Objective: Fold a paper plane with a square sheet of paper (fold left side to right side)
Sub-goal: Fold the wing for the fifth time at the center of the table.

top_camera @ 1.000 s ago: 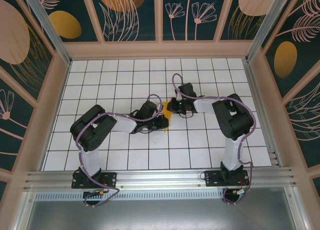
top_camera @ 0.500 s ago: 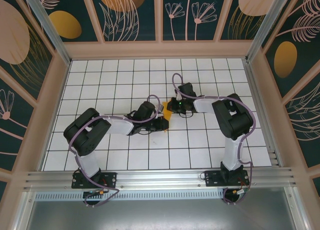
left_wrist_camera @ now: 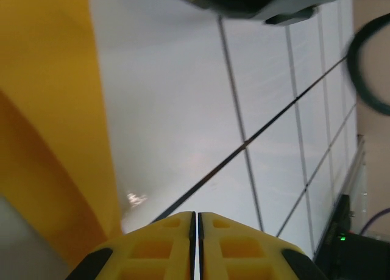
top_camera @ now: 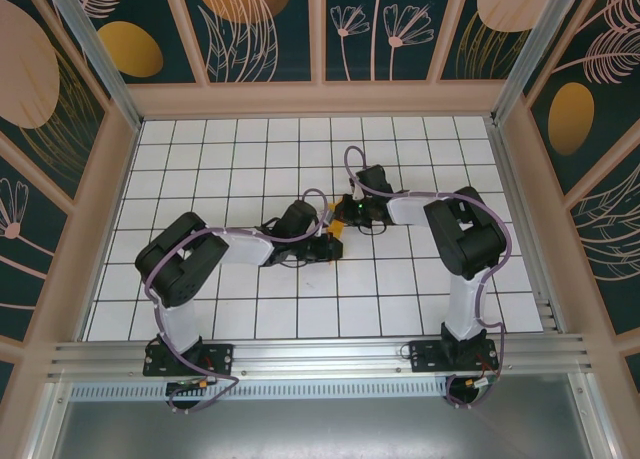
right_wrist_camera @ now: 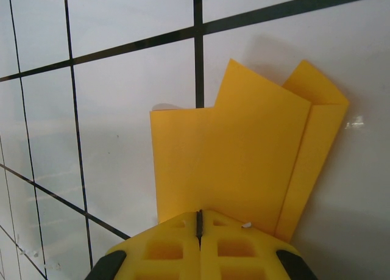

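1. At mid-frame in the top view, folded orange paper (top_camera: pixel 338 241) lies on the desk (top_camera: pixel 250 159).
2. Right hand (right_wrist_camera: pixel 199 214), pressed together, meets its near edge.
3. Left hand (left_wrist_camera: pixel 195 216), slightly open, sits beside it.

Orange-yellow paper (right_wrist_camera: pixel 234 152), folded w/ overlapping flaps & a narrow side strip, lies on white grid, mid-table.

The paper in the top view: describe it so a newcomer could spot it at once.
Start at the white gridded table and go to its middle. The square sheet of paper lies there between the left claw and the right claw, which face it from either side. It is the one orange-yellow thing on the tiles, folded into overlapping flaps.
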Motion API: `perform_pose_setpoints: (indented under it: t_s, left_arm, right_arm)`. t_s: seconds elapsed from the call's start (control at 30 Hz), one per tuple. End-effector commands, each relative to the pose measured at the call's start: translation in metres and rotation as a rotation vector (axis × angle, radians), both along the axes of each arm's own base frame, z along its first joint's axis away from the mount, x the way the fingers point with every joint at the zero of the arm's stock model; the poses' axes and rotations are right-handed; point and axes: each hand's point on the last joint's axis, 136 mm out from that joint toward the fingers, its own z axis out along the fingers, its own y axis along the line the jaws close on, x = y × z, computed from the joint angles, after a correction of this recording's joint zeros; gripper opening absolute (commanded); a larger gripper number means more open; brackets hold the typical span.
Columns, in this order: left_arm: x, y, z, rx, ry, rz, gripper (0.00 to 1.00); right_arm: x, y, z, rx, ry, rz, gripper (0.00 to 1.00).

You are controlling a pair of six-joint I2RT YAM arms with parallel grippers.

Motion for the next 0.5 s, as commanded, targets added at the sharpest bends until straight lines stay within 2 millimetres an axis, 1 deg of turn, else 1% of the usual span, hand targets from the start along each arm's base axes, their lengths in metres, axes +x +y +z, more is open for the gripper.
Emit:
perform_pose_setpoints:
  t_s: [0.0,0.3,0.47]
  left_arm:
    - [-0.002,0.008,-0.017,0.074,0.009,-0.001,0.13]
    - [-0.006,0.015,-0.024,0.102,0.018,0.011,0.13]
    - [-0.007,0.019,-0.021,0.103,0.012,0.021,0.13]
  right_arm:
    - [-0.008,-0.022,-0.031,-0.098,0.062,-0.055,0.04]
    - [-0.008,-0.024,-0.032,-0.106,0.063,-0.057,0.04]
    - [-0.009,-0.025,-0.034,-0.118,0.065,-0.057,0.04]
